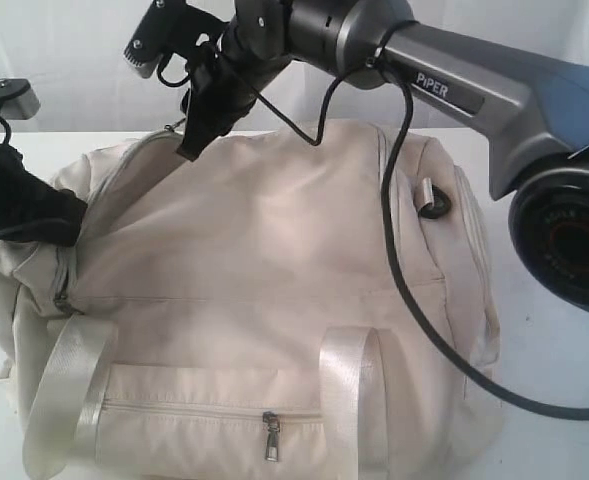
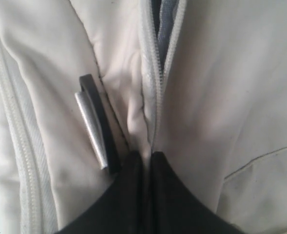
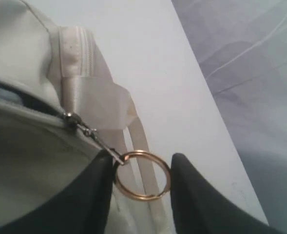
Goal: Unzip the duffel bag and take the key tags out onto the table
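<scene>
Over on the left, the left gripper (image 2: 144, 162) is pinching down on the end of the duffel bag (image 1: 274, 260), its two dark fingers pressed tight together on a fold of cream cloth right beside the zip (image 2: 155, 73). It looks to be anchoring the bag. The zip is closed at those fingers but parting further along, and a sliver of grey lining (image 2: 165, 19) is showing through. The bag is lying on its side across the middle of the table (image 1: 564, 360), front pocket facing the exterior camera and zipped up. Moving right, the right arm is reaching across the top of the bag, and the right gripper (image 3: 142, 157) is holding a gold ring (image 3: 143, 198) between narrowly parted fingers, with the zip pull (image 3: 92, 134) stretching taut from it. So the unzipping seems to be underway and not finished. The key tags are not showing anywhere, presumably inside the bag, so fishing them out and setting them down is all still ahead. The tabletop is plain white and smooth, and a pale, wrinkled cloth backdrop (image 1: 54, 60) is hanging behind it.
</scene>
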Controlling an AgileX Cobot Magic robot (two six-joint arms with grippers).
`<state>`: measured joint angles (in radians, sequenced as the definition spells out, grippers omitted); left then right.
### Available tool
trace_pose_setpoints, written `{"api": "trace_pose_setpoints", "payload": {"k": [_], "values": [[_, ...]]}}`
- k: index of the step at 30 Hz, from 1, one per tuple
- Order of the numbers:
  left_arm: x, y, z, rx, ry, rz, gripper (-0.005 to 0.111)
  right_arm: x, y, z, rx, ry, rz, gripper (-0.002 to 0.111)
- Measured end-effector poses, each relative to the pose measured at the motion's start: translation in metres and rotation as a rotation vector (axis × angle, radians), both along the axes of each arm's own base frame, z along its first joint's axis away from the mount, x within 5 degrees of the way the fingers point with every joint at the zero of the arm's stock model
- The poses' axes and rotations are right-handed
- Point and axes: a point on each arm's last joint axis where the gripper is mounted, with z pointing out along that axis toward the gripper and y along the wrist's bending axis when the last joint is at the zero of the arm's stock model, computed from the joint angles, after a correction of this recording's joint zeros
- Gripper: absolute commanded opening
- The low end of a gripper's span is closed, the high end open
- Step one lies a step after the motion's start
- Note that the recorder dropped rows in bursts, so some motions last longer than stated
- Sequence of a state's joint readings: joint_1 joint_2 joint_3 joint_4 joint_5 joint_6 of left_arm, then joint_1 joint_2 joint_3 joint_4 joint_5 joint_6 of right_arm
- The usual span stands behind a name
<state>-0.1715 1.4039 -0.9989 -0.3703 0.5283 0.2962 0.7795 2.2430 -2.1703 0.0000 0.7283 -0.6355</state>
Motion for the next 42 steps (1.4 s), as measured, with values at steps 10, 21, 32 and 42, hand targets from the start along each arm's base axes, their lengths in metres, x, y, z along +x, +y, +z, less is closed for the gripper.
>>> {"api": "trace_pose_setpoints", "payload": {"k": [10,21,32,42], "values": [[0.0,0.0,0.0,0.001,0.001,0.002,0.0,0.008,-0.012,-0.002,-0.053,-0.001,-0.027,0.011],[0.0,0.0,0.0,0.002,0.001,0.002,0.0,0.008,-0.018,-0.006,-0.131,0.011,-0.048,0.011],[0.0,-0.001,0.0,-0.004,-0.005,0.004,0.0,0.017,-0.031,-0.008,-0.146,0.041,-0.159,0.011],[0.0,-0.001,0.0,0.003,-0.004,-0.001,0.0,0.038,-0.06,-0.008,-0.187,0.031,-0.255,0.011]]}}
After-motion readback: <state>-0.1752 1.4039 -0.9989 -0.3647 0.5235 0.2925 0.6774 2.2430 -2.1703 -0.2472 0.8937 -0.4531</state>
